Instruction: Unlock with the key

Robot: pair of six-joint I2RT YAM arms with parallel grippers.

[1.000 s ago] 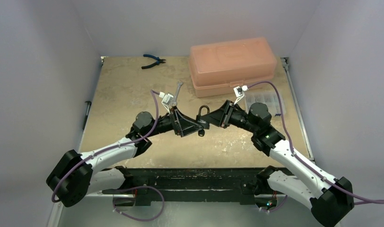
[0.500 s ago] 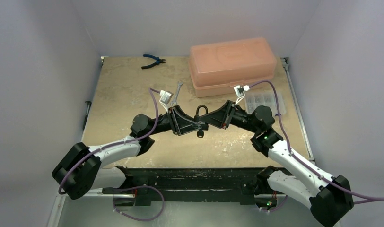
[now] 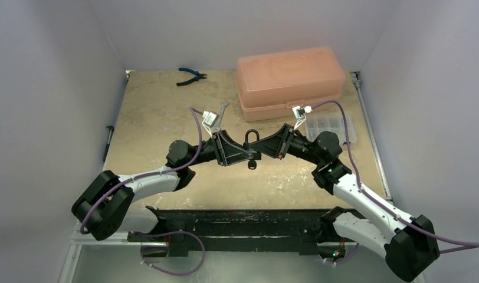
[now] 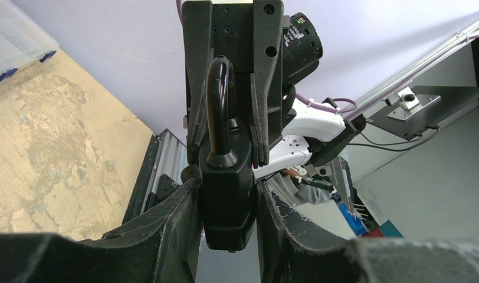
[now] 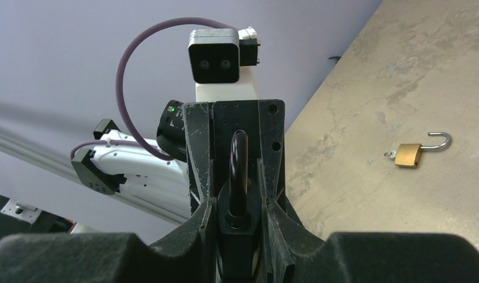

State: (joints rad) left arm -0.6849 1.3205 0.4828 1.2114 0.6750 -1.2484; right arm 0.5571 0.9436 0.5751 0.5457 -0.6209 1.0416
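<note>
A black padlock point(image 3: 252, 152) hangs in the air above the middle of the table, shackle point(image 3: 252, 137) up. A small dark key point(image 3: 252, 165) sticks out under its body. My left gripper point(image 3: 243, 155) comes in from the left and is shut on the padlock body point(image 4: 226, 197), fingers pressing both sides. My right gripper point(image 3: 261, 151) comes in from the right and is shut on the same padlock point(image 5: 240, 233). In the right wrist view the shackle point(image 5: 239, 168) stands upright between the two grippers. Neither wrist view shows the key.
An orange plastic case point(image 3: 290, 79) sits at the back right, with a clear compartment box point(image 3: 332, 127) in front of it. A wrench point(image 3: 222, 112) lies behind the left gripper and blue pliers point(image 3: 192, 75) at the back. A brass padlock point(image 5: 409, 154) with open shackle lies on the table.
My left gripper has closed in from open onto the padlock body. Both grippers and the padlock have risen slightly.
</note>
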